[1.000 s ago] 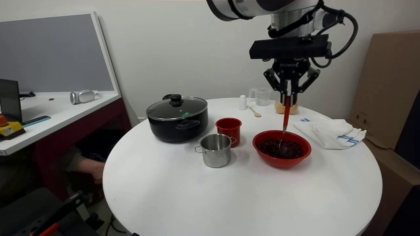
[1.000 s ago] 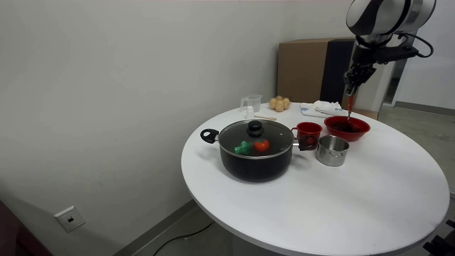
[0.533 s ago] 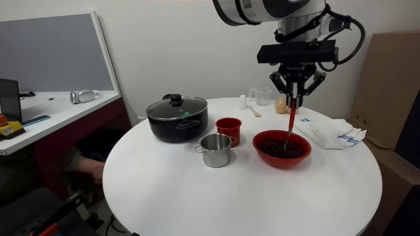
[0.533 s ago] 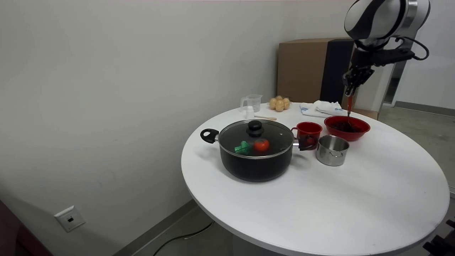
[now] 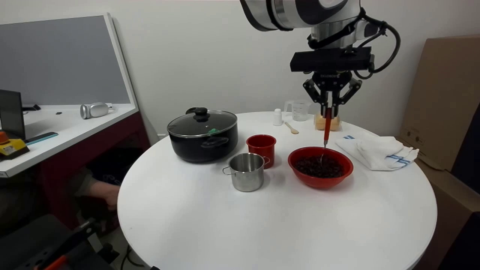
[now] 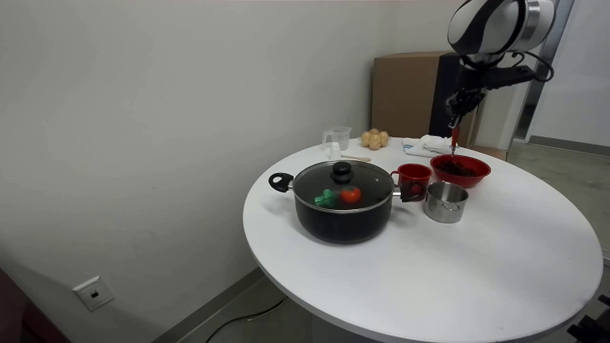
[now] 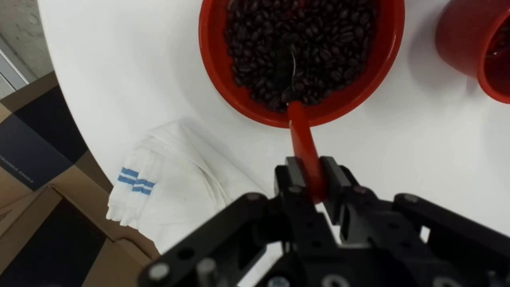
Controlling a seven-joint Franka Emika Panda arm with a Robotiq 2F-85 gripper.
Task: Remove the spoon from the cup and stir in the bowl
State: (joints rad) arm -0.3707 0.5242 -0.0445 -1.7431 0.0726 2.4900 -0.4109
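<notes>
- The gripper [image 7: 311,165] pinches the spoon [image 7: 301,125] high on its red handle.
- The spoon stands slightly tilted, metal end among dark beans [image 7: 338,52] in the red bowl [image 7: 214,67].
- It seems light and stiff, perhaps slick; the upper handle looks right for stirring.

In exterior view: lidded pot [image 5: 202,144] on counter [image 5: 270,228], at left; cup [image 5: 265,152] right of pot, steel cup [image 5: 247,178] before cup, bowl [image 5: 318,183] farther right. Beans [image 7: 338,52] in bowl, lower end of spoon [image 5: 327,127] there too (upper end in end effector [image 5: 329,112]). Cloth [image 5: 378,150] right of bowl, slightly behind; bottle [image 5: 277,117] and measuring jug [image 5: 300,111] at back.
</notes>
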